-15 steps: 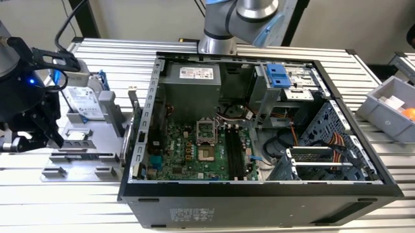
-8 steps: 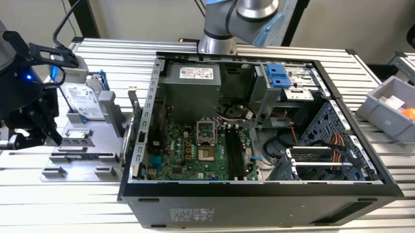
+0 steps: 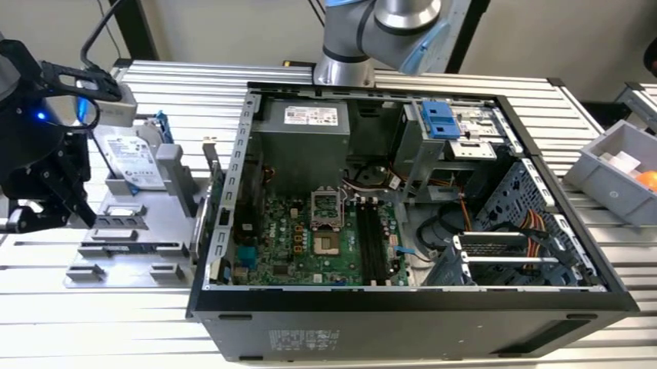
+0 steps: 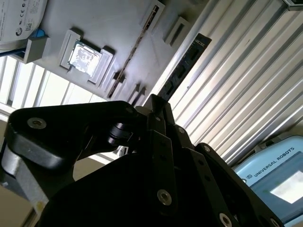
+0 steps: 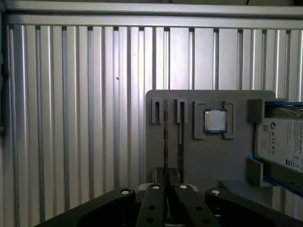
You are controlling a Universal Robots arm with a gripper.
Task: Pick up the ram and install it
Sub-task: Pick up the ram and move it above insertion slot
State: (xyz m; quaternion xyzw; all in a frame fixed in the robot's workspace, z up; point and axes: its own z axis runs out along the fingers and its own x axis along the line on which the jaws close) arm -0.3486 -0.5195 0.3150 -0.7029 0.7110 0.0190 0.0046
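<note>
**Operator:** Ram (image 4: 182, 71) status?

**Spotter:** Start wide. Your slatted counter (image 3: 103, 323) carries the open case (image 3: 411, 307), with the motherboard (image 3: 298, 246) bare inside. Beside the case, on the exterior view's left, you have the grey tray (image 3: 144, 219) with the drive (image 3: 131, 157) on it. In the second wrist view the ram sticks out of your gripper (image 4: 156, 105). One end is caught in it, and the rest slants over the tray.

**Operator:** And the jaws?

**Spotter:** Narrow, pinched on the ram's end. In the first wrist view you can see the processor (image 5: 215, 121) sitting in its tray pocket, apart from the jaws.
</note>
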